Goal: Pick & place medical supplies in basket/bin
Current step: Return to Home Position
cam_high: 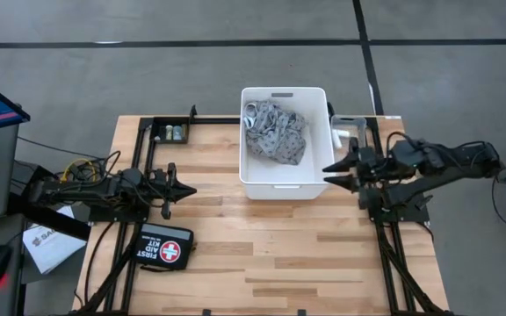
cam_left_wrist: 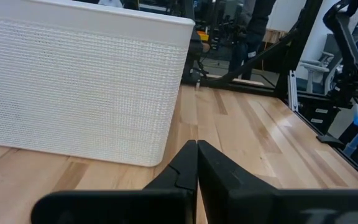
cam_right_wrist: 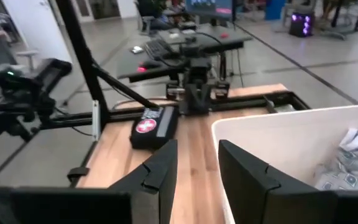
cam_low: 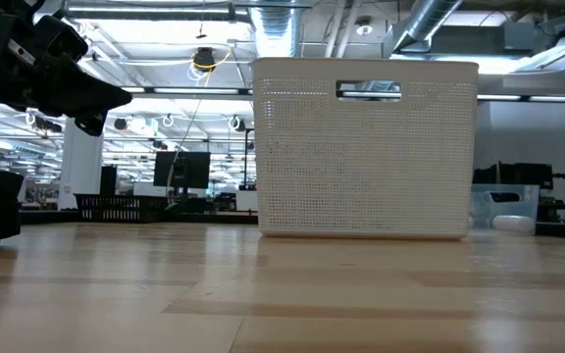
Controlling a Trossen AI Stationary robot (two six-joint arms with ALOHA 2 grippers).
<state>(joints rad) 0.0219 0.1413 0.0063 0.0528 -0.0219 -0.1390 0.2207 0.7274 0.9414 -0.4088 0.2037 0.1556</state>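
Much bare table between left claw and tub, right claw at rim

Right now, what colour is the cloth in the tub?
Cloth is grey with small dark print, in the white tub; best in high view.

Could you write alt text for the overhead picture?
A deep white plastic tub holding a grey patterned cloth sits on a pale wooden table, seen from above. The dark left claw, shut, and right claw, open, flank it; a black first-aid pouch lies near the left claw.
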